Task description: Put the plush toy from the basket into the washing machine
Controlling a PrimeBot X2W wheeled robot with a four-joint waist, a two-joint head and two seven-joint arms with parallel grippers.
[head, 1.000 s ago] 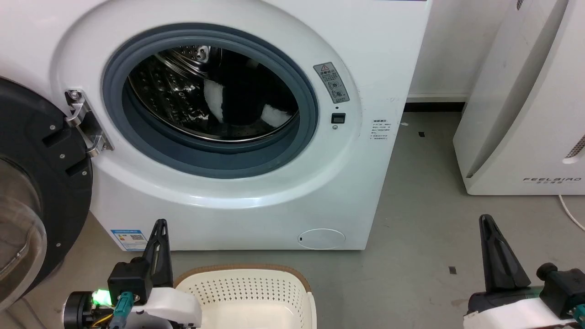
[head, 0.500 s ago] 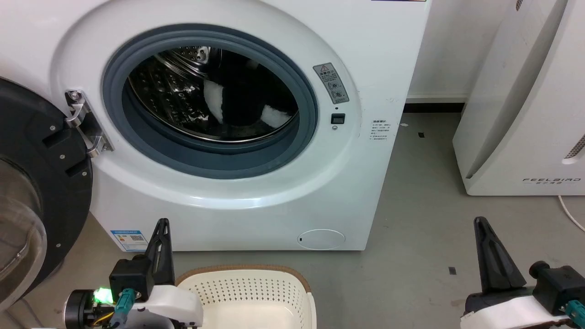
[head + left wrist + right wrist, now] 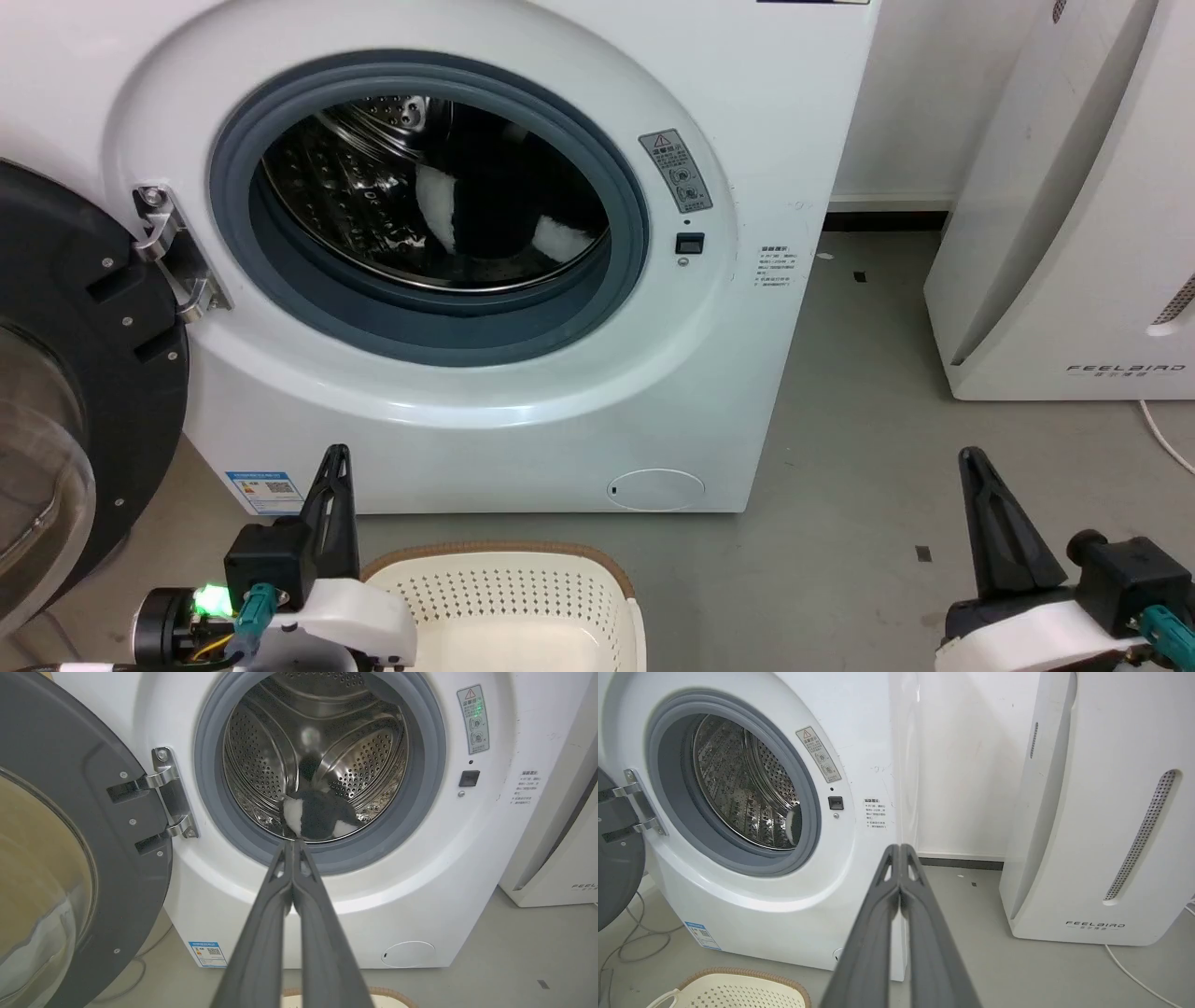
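The black-and-white plush toy (image 3: 499,215) lies inside the steel drum of the washing machine (image 3: 523,392), near the front of the porthole; the left wrist view shows the plush toy (image 3: 317,816) there too. The cream basket (image 3: 509,597) stands on the floor in front of the machine, nothing visible in it. My left gripper (image 3: 333,457) is shut and holds nothing, low at the basket's left; in its own view the left gripper (image 3: 293,843) has its fingers pressed together. My right gripper (image 3: 971,459) is shut too, off to the right over the floor, and the right gripper (image 3: 900,848) shows its fingers touching.
The black-framed glass door (image 3: 65,401) hangs open at the left on its hinge (image 3: 173,247). A white FEELBIRD appliance (image 3: 1074,215) stands at the right, with a white cable (image 3: 1167,439) on the grey floor (image 3: 859,448) beside it.
My right gripper has drifted slightly left and down in the head view. The left gripper, toy and basket have barely moved.
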